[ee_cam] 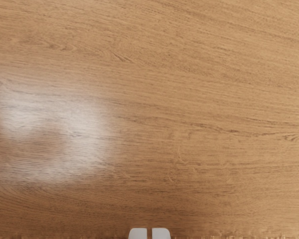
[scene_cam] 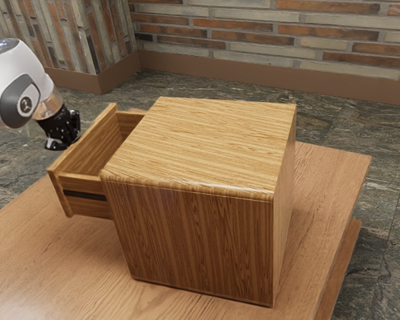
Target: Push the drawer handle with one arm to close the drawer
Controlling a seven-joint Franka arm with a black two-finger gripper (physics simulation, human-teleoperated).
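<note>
The black gripper (scene_cam: 59, 143) is at the exterior view's left, on the outer side of the drawer front, partly behind its top edge. In the wrist view, two pale fingertips of the gripper (ee_cam: 149, 233) stand together with only a thin gap and nothing visible between them. The wooden drawer (scene_cam: 85, 139) is pulled well out of the cabinet (scene_cam: 200, 143). Its handle is hidden on the far face of the front, so contact with the gripper cannot be told.
The cabinet stands on a wooden table (scene_cam: 333, 177), whose surface (ee_cam: 189, 99) also lies below my hand. Stone floor (scene_cam: 387, 147) surrounds the table, and a brick wall (scene_cam: 267, 33) rises behind.
</note>
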